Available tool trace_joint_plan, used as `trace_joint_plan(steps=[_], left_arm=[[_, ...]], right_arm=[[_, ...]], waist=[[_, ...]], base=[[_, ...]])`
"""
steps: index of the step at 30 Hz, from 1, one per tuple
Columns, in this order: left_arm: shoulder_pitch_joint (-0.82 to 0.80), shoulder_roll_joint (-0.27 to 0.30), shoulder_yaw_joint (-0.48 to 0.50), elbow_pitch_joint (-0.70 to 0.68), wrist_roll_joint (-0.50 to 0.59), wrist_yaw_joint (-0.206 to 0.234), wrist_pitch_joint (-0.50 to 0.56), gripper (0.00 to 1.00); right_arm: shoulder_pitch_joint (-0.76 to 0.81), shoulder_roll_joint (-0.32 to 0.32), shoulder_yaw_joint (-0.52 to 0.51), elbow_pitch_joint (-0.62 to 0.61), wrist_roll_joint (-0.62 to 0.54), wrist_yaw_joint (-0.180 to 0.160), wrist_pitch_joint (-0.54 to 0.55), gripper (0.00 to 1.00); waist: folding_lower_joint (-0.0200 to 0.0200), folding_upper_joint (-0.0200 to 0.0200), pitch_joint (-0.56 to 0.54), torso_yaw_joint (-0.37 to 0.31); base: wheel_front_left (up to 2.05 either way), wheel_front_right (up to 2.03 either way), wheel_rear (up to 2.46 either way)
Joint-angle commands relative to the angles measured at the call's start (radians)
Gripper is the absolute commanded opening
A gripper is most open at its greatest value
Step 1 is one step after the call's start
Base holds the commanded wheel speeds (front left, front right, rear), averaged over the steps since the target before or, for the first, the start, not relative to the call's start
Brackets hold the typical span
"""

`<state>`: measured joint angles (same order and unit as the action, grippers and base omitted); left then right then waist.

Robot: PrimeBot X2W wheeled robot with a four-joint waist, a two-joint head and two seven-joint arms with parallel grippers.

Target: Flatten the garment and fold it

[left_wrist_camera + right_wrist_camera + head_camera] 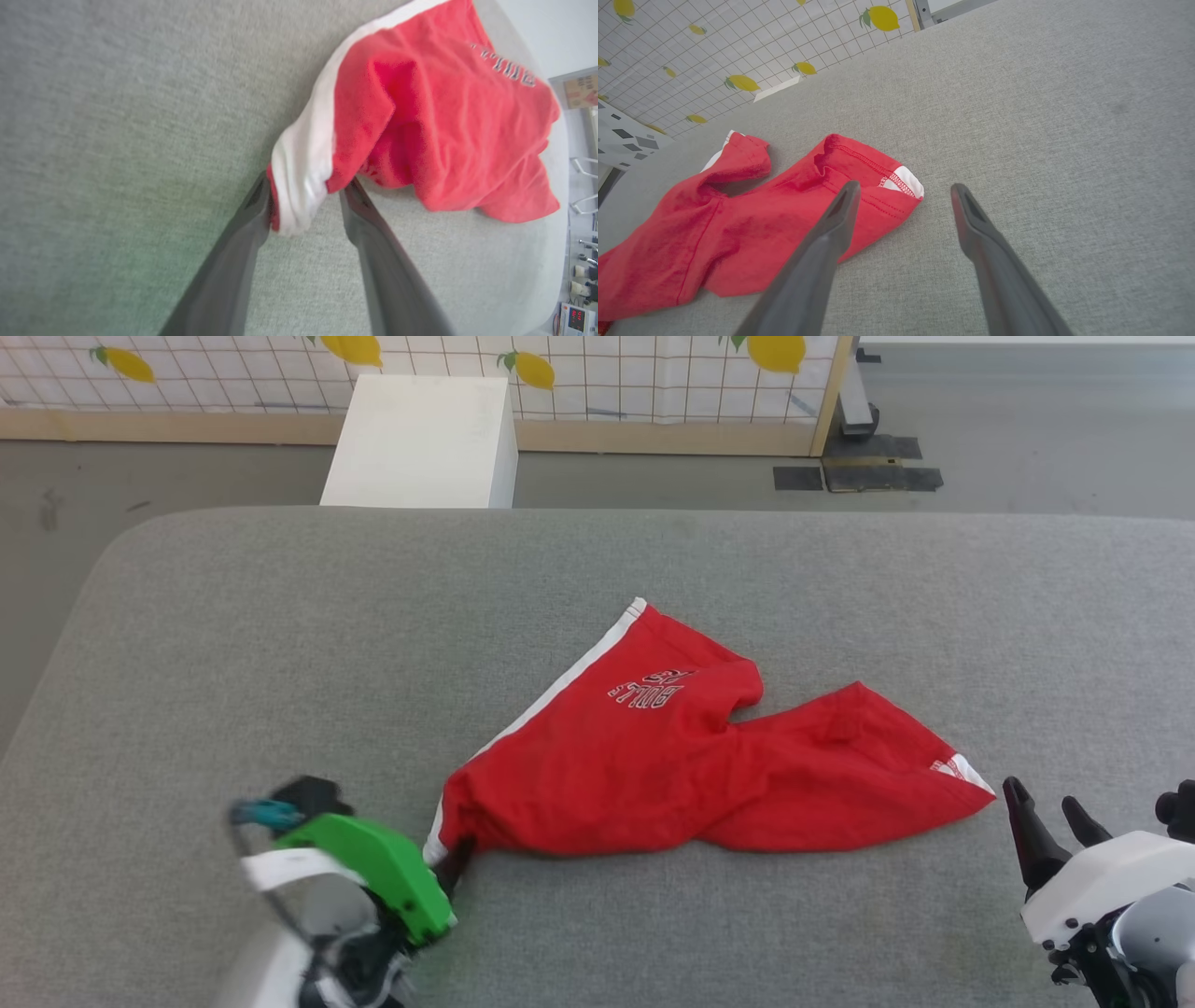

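Observation:
The garment (653, 756), red shorts with white side stripes and white lettering, lies rumpled and spread on the grey padded surface (280, 635). My left gripper (455, 863) is at its near-left waistband corner. In the left wrist view the left gripper (306, 186) has its fingers apart, and the white-striped corner of the garment (444, 130) sits loosely between them, touching the left finger. My right gripper (1041, 798) stands open just right of the right leg hem. In the right wrist view the right gripper (903, 189) holds nothing, and the garment (738, 228) lies beside its left finger.
A white box (420, 443) stands on the floor beyond the surface's far edge. Behind it runs a lemon-patterned wall (607, 373). Dark floor mats (859, 476) lie at the back right. Bare grey surface surrounds the garment on all sides.

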<state>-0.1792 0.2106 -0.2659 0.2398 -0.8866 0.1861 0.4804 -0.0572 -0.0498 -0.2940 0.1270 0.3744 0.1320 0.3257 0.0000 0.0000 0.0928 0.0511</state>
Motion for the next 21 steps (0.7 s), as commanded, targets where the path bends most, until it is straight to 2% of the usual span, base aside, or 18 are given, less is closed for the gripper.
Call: trace_joint_plan(steps=[1, 4, 6, 10, 14, 17, 21], left_arm=[[0.018, -0.003, 0.031, -0.029, -0.026, -0.014, -0.031, 1.00], [0.044, 0.007, 0.103, -0.103, -0.049, -0.050, -0.127, 1.00], [0.064, 0.018, 0.142, -0.141, -0.026, -0.067, -0.221, 1.00], [0.096, 0.046, 0.142, -0.167, 0.113, -0.110, -0.435, 1.00], [0.114, 0.034, 0.115, -0.137, 0.248, -0.129, -0.659, 1.00], [0.118, 0.015, 0.099, -0.115, 0.316, -0.130, -0.722, 1.00], [0.114, -0.026, 0.103, -0.113, 0.370, -0.139, -0.740, 1.00]], right_arm=[[0.010, 0.000, 0.000, -0.006, -0.006, -0.001, 0.003, 1.00], [0.014, 0.000, 0.002, -0.019, -0.012, -0.001, 0.010, 1.00], [0.014, 0.000, 0.004, -0.033, -0.019, -0.001, 0.018, 1.00], [-0.001, 0.000, 0.017, -0.064, -0.041, -0.001, 0.048, 1.00], [-0.048, 0.000, 0.064, -0.082, -0.084, -0.001, 0.108, 1.00], [-0.108, 0.000, 0.122, -0.079, -0.131, -0.001, 0.178, 1.00], [-0.235, -0.002, 0.214, -0.027, -0.207, -0.001, 0.293, 1.00]], waist=[[0.0000, 0.0000, -0.005, 0.002], [0.0000, 0.0000, -0.010, 0.007], [0.0000, 0.0000, -0.009, 0.012], [0.0000, 0.0000, 0.002, 0.030], [0.0000, 0.0000, 0.021, 0.047], [0.0000, 0.0000, 0.041, 0.059], [0.0000, 0.0000, 0.078, 0.080]], base=[[0.00, 0.00, 0.00], [0.00, 0.00, 0.00], [0.00, 0.00, 0.00], [0.00, 0.00, 0.00], [0.00, 0.00, 0.00], [0.00, 0.00, 0.00], [0.00, 0.00, 0.00]])
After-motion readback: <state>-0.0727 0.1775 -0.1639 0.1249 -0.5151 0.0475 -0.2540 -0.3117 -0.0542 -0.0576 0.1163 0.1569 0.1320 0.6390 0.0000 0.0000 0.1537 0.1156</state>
